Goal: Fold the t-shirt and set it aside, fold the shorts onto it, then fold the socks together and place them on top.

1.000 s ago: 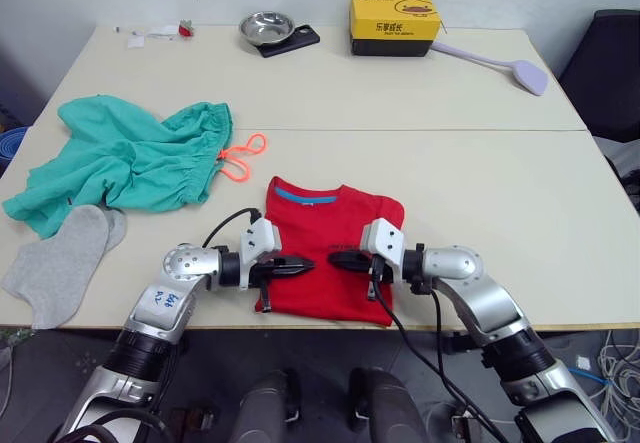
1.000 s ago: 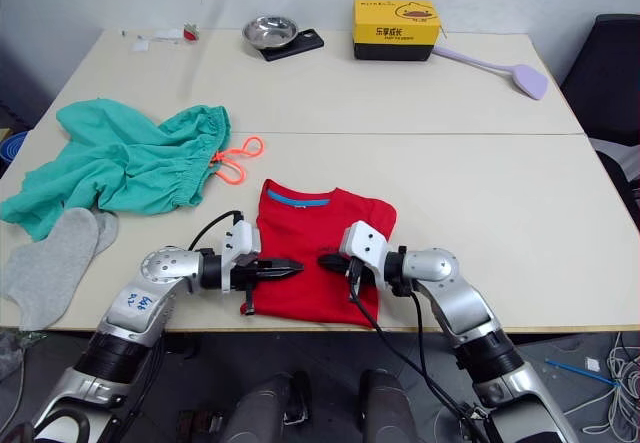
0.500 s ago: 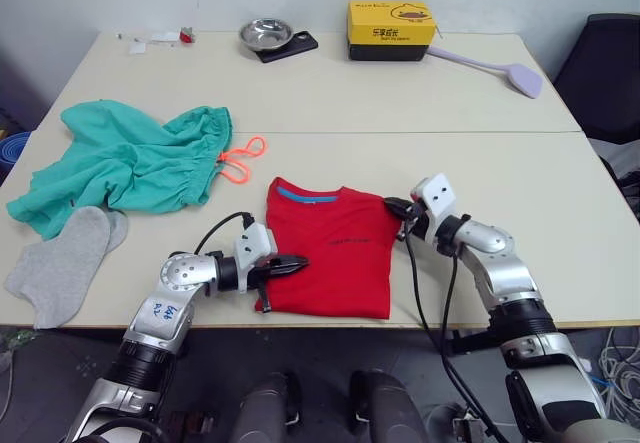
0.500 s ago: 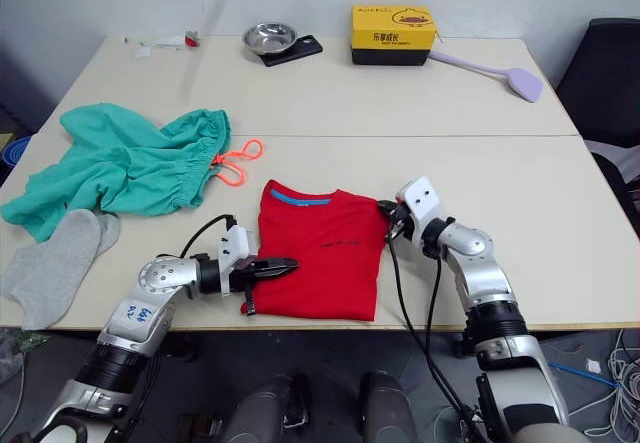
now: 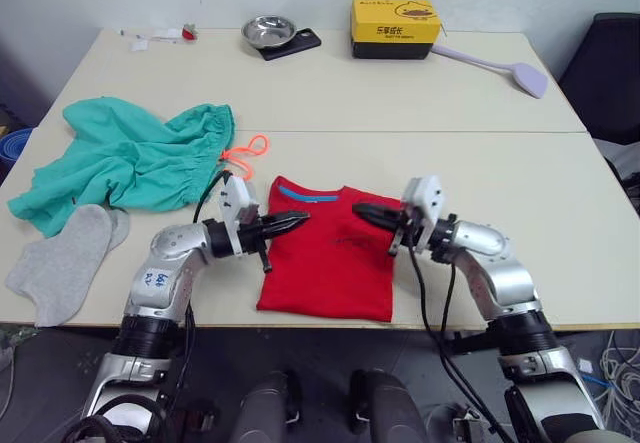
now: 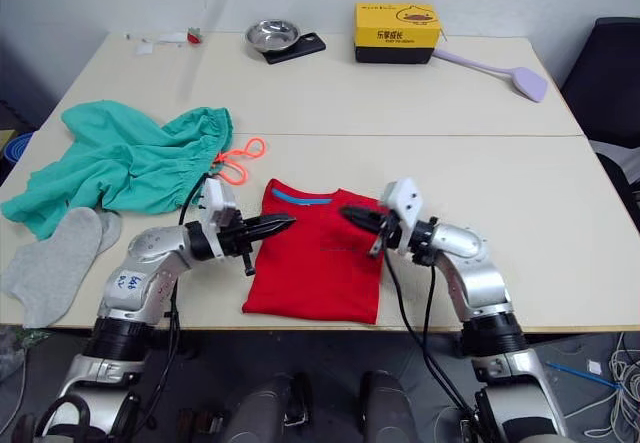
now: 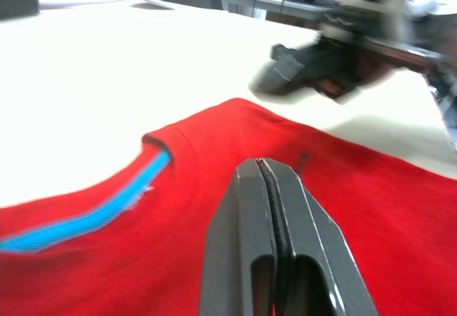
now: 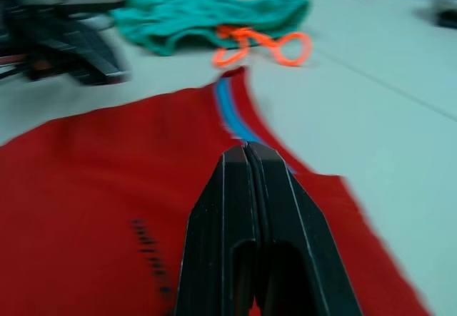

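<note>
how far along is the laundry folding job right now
Done so far: the t-shirt lies folded into a neat rectangle at the table's front edge. In hand: nothing; the left gripper and right gripper are both shut and empty above its collar end. Left: the shorts are crumpled and unfolded, and the socks lie loose beside them, not yet paired or stacked.

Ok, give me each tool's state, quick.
Left tool: shut, holding nothing, over the bright red short-sleeved cloth t-shirt.
Right tool: shut, holding nothing, over the same shirt.
</note>
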You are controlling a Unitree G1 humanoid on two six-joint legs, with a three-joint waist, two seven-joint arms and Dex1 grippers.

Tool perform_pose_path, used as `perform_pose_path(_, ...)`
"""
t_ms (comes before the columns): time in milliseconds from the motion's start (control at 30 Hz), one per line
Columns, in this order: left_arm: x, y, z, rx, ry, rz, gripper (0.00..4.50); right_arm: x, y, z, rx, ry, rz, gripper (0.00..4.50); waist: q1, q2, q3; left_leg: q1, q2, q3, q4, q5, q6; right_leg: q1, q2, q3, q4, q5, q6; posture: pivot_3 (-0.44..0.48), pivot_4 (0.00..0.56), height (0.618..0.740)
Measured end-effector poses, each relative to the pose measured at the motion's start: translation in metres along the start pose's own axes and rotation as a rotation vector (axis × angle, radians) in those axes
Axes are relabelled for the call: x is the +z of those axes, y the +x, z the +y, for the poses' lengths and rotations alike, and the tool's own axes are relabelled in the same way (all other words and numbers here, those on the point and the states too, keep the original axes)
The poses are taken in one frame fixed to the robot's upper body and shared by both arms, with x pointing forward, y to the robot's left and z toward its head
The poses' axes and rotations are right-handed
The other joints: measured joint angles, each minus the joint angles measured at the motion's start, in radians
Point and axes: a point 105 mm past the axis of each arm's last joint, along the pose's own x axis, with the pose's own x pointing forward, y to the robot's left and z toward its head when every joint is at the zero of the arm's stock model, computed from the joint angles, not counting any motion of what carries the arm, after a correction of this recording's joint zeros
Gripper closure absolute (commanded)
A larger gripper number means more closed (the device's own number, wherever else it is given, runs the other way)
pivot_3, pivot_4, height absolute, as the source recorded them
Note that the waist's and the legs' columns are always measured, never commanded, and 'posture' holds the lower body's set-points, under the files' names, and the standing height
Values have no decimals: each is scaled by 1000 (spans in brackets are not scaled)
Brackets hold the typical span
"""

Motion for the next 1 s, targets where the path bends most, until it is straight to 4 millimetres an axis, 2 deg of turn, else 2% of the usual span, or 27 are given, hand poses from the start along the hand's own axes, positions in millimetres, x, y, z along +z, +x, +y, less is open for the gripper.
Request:
perform_pose_path(167, -34, 18, 6, 45, -11, 103, 4475, -36, 19, 19, 16, -3, 137, 4500, 3, 0, 0, -1, -1, 0, 0, 0, 0, -1, 0, 0, 0, 0, 0, 0, 150, 740)
perform_pose_path(200, -39, 22, 10, 80, -14, 109, 4475, -36, 20, 16, -6, -16, 130, 4500, 2, 0, 0, 0, -1, 0, 0, 0, 0, 0, 0, 0, 0, 0, 0, 0, 150, 740)
perform_pose_path(267, -36, 27, 21, 151, 8, 94, 4475, -37, 17, 4, -65, -33, 126, 4500, 3, -2, -1, 0, -1, -1, 1, 0, 0, 0, -1, 0, 0, 0, 0, 0, 150, 740)
perform_pose_path(367, -34, 21, 43, 316, 22, 52, 4475, -38, -2, -19, -178, -13, 100, 4500, 3, -2, -1, 0, -1, -1, 1, 0, 0, 0, -1, 0, 0, 0, 0, 0, 150, 740)
perform_pose_path(467, -33, 11, 54, 411, -2, 3, 4475, -44, -34, -37, -270, 24, 104, 4500, 4, -2, -1, -1, -1, -1, 0, 0, 1, 1, -1, -1, 0, 0, 1, 0, 150, 740)
perform_pose_path(600, -37, -2, 47, 416, -7, -23, 4475, -48, -65, -50, -346, 49, 106, 4500, 0, -2, -1, 0, -1, 0, 0, 0, 1, 1, 0, -1, 0, 0, 1, 0, 150, 740)
perform_pose_path(700, -34, -18, 37, 366, -15, -57, 4475, -48, -88, -50, -361, 96, 118, 4500, -1, -2, -1, -1, 0, 0, 0, 0, 1, 0, 0, -1, -1, 0, 1, 0, 150, 740)
perform_pose_path(800, -16, -34, 28, 288, 12, -98, 3875, -39, -100, -40, -318, 199, 116, 3883, -1, -1, 0, -1, 1, -1, 0, 0, 0, -1, -1, 0, -2, 0, 1, 0, 150, 740)
perform_pose_path(900, 6, -53, 2, 118, 95, -97, 2887, -21, -114, -16, -216, 353, 175, 2806, 0, 0, 0, -1, 0, -2, -1, -3, -3, 0, -2, 0, -3, 0, 0, 0, 150, 740)
perform_pose_path(1000, 16, -73, -24, -28, 167, -66, 1890, -12, -132, -4, -208, 565, 292, 1729, 0, 0, 0, 0, 0, -3, -1, -6, -6, 0, -4, 0, -4, 0, -1, 0, 150, 740)
